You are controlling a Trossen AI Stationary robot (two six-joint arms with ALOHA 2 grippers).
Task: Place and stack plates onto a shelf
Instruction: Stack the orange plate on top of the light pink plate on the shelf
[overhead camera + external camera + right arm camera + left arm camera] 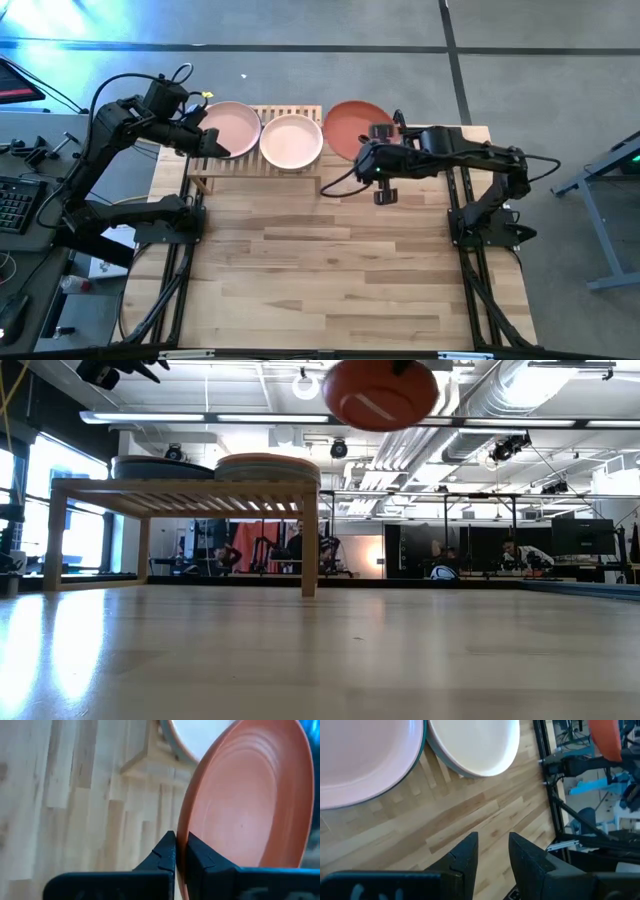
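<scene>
Table: light plank tabletop [330, 270], bare in front of the rack
Shelf: low slatted wood shelf [262, 172] at the table's far edge, standing on legs in the low view
Stacks: two piles of plates on the shelf, side by side; a pink plate [232, 128] tops the left pile, a beige plate [291, 140] tops the right one; a dark teal rim shows under the pink one in the left wrist view
Terracotta plate: terracotta red plate [352, 126] held in the air just right of the shelf, apart from the piles and above their level in the low view
Right gripper: right gripper [181, 851] pinches the terracotta plate's rim between closed fingers
Left gripper: left gripper [492, 851] hangs at the shelf's left end, beside the pink plate, fingers apart and holding nothing
</scene>
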